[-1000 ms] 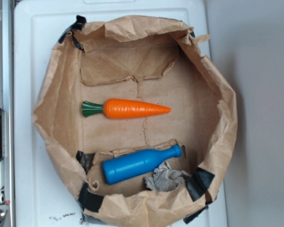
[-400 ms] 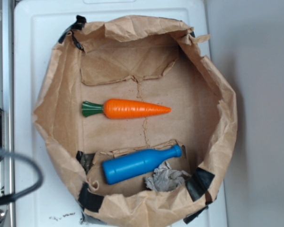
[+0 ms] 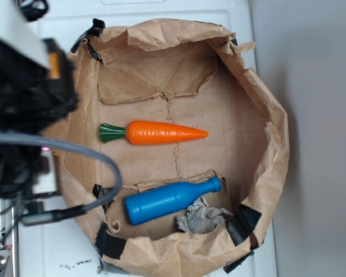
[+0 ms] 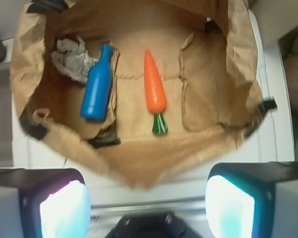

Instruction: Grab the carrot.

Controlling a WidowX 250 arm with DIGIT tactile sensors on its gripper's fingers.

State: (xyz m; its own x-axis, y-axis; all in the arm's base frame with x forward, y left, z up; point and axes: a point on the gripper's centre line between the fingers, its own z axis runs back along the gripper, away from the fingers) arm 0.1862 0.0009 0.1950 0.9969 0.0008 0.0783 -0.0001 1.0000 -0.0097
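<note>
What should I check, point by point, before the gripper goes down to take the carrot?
1. Carrot in view, lying flat on the bag floor: ok.
2. Carrot apart from the blue bottle: ok.
3. Gripper open, nothing between the fingers: ok.
4. Gripper above the carrot: not ok; it is outside the paper bag's rim, on the stem side.
5. Bag wall low enough to pass: cannot tell.
6. Crumpled paper away from the carrot: ok.
</note>
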